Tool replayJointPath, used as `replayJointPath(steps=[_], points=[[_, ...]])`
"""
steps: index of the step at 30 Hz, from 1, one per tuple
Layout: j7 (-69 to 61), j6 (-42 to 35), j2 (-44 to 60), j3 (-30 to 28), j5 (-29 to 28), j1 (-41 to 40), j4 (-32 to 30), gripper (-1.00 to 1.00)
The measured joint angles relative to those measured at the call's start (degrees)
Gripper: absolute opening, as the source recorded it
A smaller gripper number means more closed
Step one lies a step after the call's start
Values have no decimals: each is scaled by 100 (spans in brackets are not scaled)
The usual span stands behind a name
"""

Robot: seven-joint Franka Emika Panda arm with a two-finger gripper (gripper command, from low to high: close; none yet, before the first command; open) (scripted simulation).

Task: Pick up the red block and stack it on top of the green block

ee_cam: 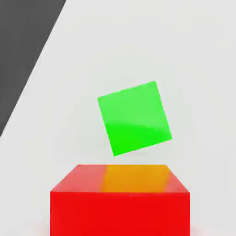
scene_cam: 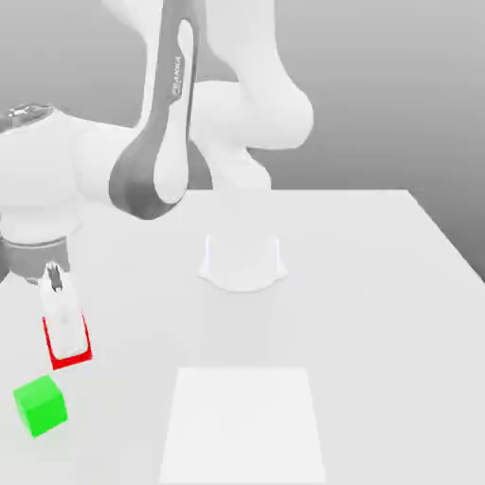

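Note:
The red block is held up above the white table at the exterior view's left, with my gripper come down over it from above. A white finger covers the middle of the block, and the jaws are shut on its sides. The green block rests on the table just in front of and slightly left of the red one, apart from it and turned a little. In the hand view the red block is close to the camera, and the green block lies beyond it on the table.
The arm's white base stands mid-table, and its bulky links hang over the left side. A paler square patch marks the table near the front. Past the table edge in the hand view lies dark ground.

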Motion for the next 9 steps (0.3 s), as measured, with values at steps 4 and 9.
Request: replayJointPath(steps=[4, 9], points=[[32, 504, 717, 72, 288, -112, 199, -100], [-47, 795, 1037, 160, 413, -177, 224, 100]])
